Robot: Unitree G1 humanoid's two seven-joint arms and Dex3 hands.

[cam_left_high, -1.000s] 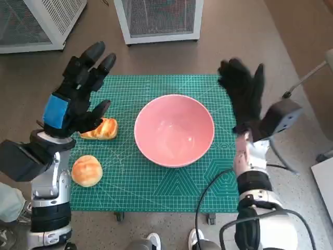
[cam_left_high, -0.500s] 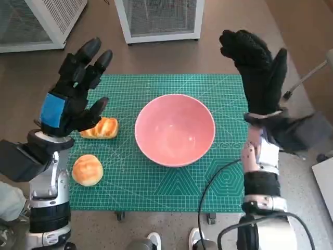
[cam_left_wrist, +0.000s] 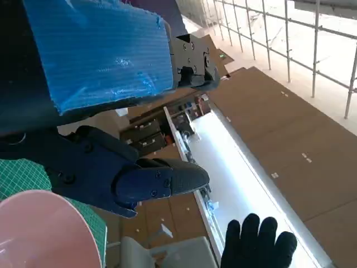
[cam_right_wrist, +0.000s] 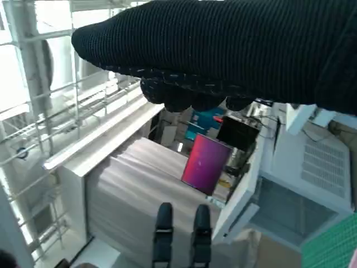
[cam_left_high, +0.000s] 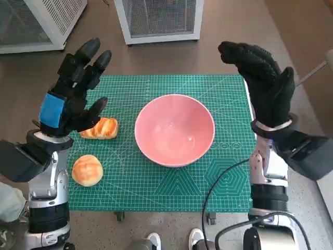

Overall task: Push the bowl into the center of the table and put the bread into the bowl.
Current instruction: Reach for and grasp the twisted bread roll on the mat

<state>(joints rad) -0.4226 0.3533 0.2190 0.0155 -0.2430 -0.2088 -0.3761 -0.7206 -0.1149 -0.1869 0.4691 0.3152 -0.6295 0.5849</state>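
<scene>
Bowl (cam_left_high: 175,129) sits mid-mat, so bread comes next: my left hand (cam_left_high: 73,96), spread and empty, must drop onto the croissant (cam_left_high: 100,128); right hand (cam_left_high: 263,83) hovers released.

Head view steeply overhead, wrist views tilted upward

Left hand (cam_left_high: 73,99): black, segmented fingers, a blue tape patch across its back — tape surface ridged in the left wrist view. Right hand (cam_left_high: 263,83): black knitted glove, ribbed weave. Both forearms pale grey-white with dark bands; a black cable (cam_left_high: 221,179) loops beside the right forearm.
</scene>
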